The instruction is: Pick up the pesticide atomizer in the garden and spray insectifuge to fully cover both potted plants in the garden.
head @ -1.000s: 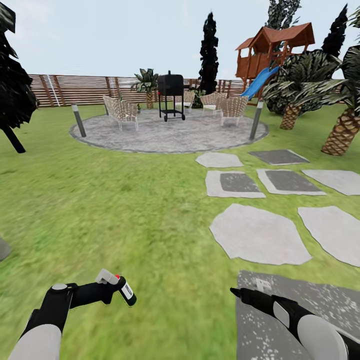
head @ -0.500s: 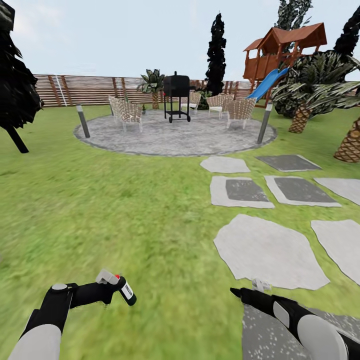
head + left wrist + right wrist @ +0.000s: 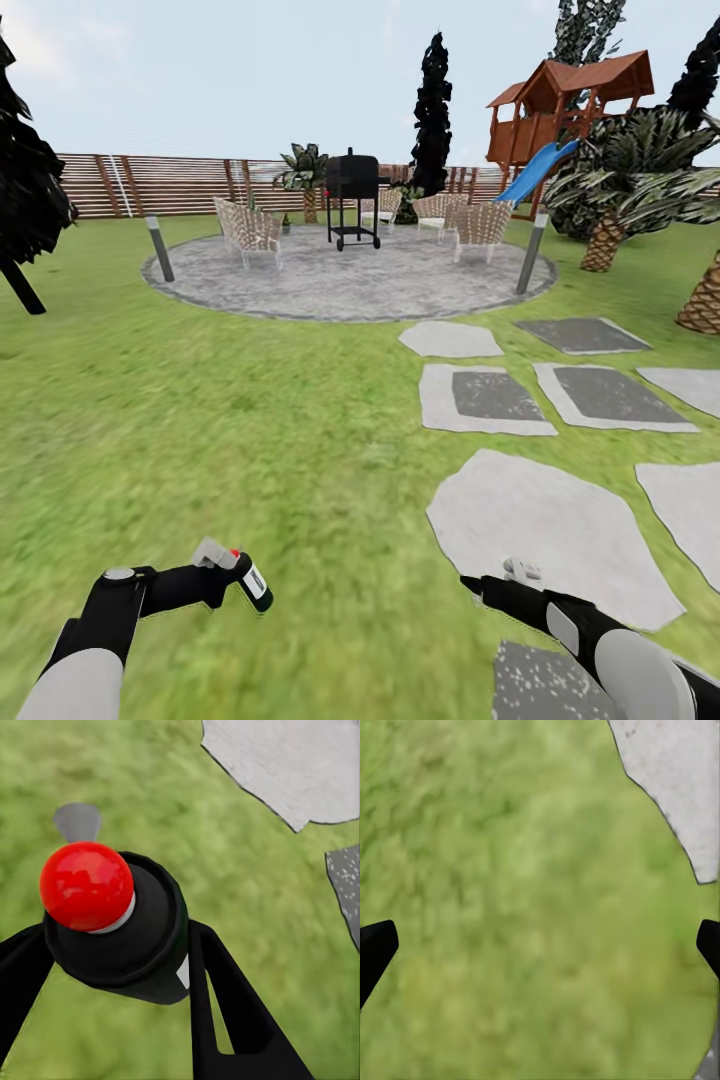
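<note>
While the robot is standing on the lawn [image 3: 220, 420], the left gripper [image 3: 236, 580] is clamping the pesticide atomizer [image 3: 252, 584] low at the left of the head view, above the grass. The bottle is sitting between the two black fingers [image 3: 225, 1012], one finger pressing on each side of its body, as the left wrist view [image 3: 135, 937] is showing plainly. Its long axis is lying tilted — the red-dotted top is pointing up and back toward the gripper's grey housing, the black base is pointing down and toward the robot's right, over the turf. The white label patch is facing upward in the head view. In the wrist view the red dot [image 3: 86, 885] is facing the camera almost end-on.

The right gripper [image 3: 478, 585] is hovering low at the right, beside the near stepping stones [image 3: 540, 530], carrying nothing; its fingertips [image 3: 375, 949] are sitting at opposite edges of the right wrist view — spread wide over bare grass.

Ahead, the round paved patch [image 3: 350, 285] is bearing wicker chairs [image 3: 248, 230] and a black grill [image 3: 352, 195], with short grey posts [image 3: 159, 248] at its rim. The slatted fence [image 3: 170, 185] is running behind it, and a playhouse with a blue slide [image 3: 560, 110] is standing at the far right among palms [image 3: 620, 190].
</note>
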You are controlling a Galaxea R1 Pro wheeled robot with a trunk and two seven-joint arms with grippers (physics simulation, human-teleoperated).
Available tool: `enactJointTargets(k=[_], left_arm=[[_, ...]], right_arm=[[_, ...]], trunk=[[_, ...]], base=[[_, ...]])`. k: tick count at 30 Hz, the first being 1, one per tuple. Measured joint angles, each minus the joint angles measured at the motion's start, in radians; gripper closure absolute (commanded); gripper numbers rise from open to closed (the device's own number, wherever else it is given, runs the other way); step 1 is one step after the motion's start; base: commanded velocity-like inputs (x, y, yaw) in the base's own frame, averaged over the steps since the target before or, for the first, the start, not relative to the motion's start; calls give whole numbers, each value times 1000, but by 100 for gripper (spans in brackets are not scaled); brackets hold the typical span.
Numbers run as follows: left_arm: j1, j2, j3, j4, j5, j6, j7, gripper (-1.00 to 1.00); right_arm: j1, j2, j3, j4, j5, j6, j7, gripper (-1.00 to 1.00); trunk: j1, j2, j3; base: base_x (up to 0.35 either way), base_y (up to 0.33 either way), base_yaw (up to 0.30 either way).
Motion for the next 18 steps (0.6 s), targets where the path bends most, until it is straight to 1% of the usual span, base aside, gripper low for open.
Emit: enactJointTargets(k=[2,6,8,18], left_arm=[[0,0,0,-1,0,0,0,100],[0,0,0,-1,0,0,0,100],[0,0,0,-1,0,0,0,100],[0,0,0,0,0,0,0,100]], right_arm=[[0,0,0,0,0,0,0,-100],[0,0,0,0,0,-1,0,-100],[0,0,0,0,0,0,0,-100],[0,0,0,0,0,-1,0,-100]], trunk=[[0,0,0],[0,0,0],[0,0,0],[0,0,0]], base=[[333,-71,93],[333,-71,207],[333,-71,95],[333,-71,8]])
